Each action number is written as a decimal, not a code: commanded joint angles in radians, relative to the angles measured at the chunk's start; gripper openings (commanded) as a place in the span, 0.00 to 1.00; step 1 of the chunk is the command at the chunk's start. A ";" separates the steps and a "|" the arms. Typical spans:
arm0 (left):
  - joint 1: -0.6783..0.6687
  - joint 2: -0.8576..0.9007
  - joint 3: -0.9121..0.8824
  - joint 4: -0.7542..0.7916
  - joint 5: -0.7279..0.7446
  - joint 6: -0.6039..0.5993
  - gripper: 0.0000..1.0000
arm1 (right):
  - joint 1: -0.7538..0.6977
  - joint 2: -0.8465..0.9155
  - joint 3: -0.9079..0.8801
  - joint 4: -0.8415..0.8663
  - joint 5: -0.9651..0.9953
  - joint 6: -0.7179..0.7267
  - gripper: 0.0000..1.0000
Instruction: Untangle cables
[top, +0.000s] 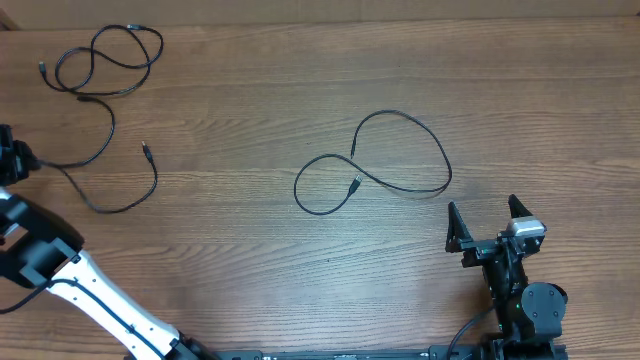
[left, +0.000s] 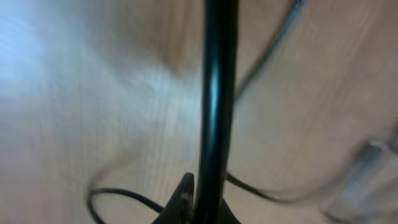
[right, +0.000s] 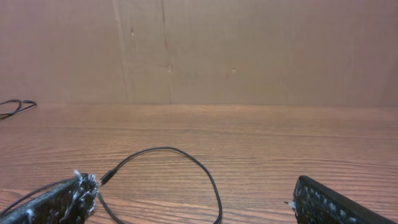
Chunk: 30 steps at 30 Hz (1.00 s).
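A lone cable (top: 372, 165) lies free near the open right gripper (top: 487, 222), and far to its left two cables (top: 105, 70) look apart and not crossed, the closed left gripper (top: 18, 160) pinching one.

The bench (top: 300, 80) is brown wood-grain, its boards running side to side. Near the middle a looped cable (top: 420, 128) lies flat on the wood, crossing itself once. At the far left corner sits a coiled cable (top: 158, 48). Just below it, a long cable (top: 120, 210) sweeps to the left edge and curves back. Whether it joins the coil, I can't quite tell.
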 joint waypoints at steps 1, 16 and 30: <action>-0.061 -0.004 -0.005 -0.035 -0.438 0.070 0.08 | 0.005 -0.007 -0.010 0.003 -0.002 -0.002 1.00; -0.165 -0.035 0.109 -0.008 -0.389 0.290 0.45 | 0.005 -0.007 -0.010 0.003 -0.002 -0.002 1.00; -0.263 -0.032 0.120 0.035 -0.116 0.742 0.45 | 0.005 -0.007 -0.010 0.003 -0.002 -0.002 1.00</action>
